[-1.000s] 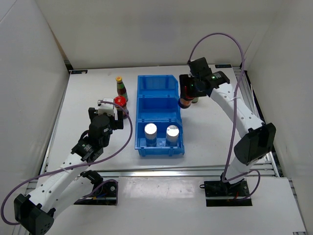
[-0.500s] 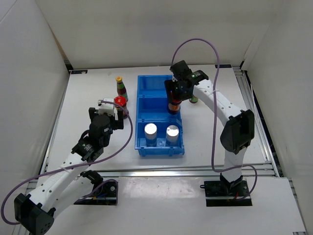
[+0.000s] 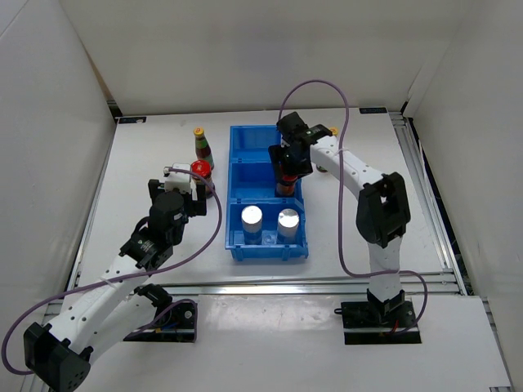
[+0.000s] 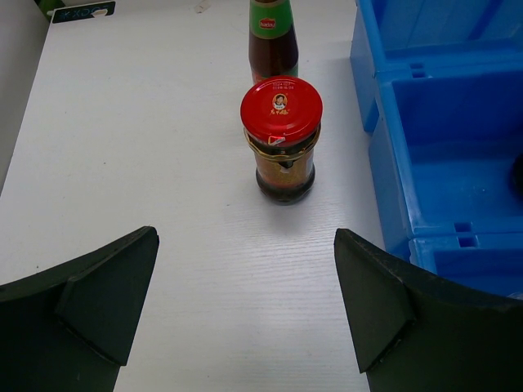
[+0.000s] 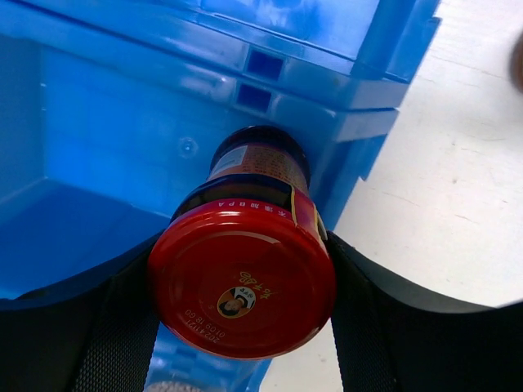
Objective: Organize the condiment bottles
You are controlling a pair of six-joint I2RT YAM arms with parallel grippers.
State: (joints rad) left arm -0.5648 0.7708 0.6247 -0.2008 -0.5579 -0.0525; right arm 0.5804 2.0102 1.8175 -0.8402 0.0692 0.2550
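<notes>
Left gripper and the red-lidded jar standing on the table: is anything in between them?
No. Only bare white table lies between the open left gripper and the red-lidded jar. The left wrist view shows it.

Blue bin [image 3: 260, 145]; dark jar [image 5: 243, 290] with red lid (small face printed on it); white table [image 3: 147, 155].

Your work surface is a white table [image 3: 147, 155]; the left wrist view shows a faint wood grain on it. Plain white panels close it in on three sides: back wall [image 3: 245, 49], left wall [image 3: 41, 122], right wall [image 3: 478, 98]. A metal rail [image 3: 270, 287] runs along the near edge, and a second rail [image 3: 415, 163] runs along the right side. The light is even and the shadows are soft.
</notes>
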